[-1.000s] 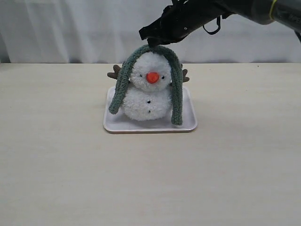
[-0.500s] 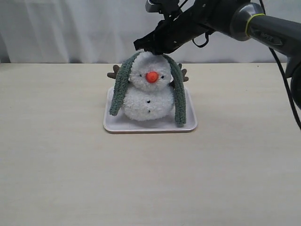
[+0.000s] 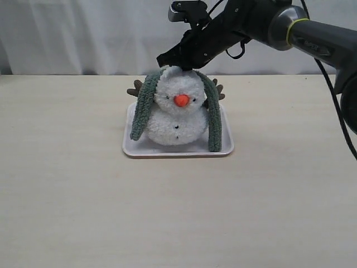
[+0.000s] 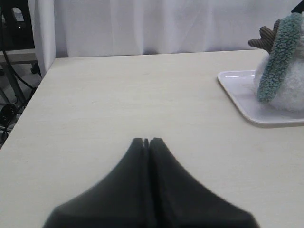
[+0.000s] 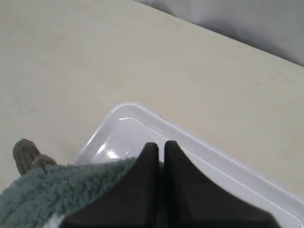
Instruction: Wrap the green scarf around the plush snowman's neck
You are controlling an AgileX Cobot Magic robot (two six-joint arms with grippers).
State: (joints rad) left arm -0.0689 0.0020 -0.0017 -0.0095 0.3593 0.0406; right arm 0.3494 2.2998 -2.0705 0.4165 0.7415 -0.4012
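Observation:
The plush snowman [image 3: 178, 114] stands upright on a white tray [image 3: 223, 149]. The green scarf [image 3: 144, 106] passes behind the top of its head, and one end hangs down each side to the tray. My right gripper [image 3: 168, 60] sits just behind the head, shut on the scarf's middle. In the right wrist view its fingers [image 5: 157, 145] are closed, with the scarf [image 5: 61, 190] running under them above the tray [image 5: 128, 128]. My left gripper [image 4: 147, 141] is shut and empty, over the table well to the left of the snowman [image 4: 290, 90].
A brown twig arm [image 3: 135, 87] sticks out behind each scarf strand. A white curtain [image 3: 83, 33] closes off the back of the table. The left table edge and cables [image 4: 14, 85] show in the left wrist view.
My right gripper has carried the scarf's middle from the top of the head back and down behind it. The snowman's head has dipped slightly. The hanging ends have spread a little.

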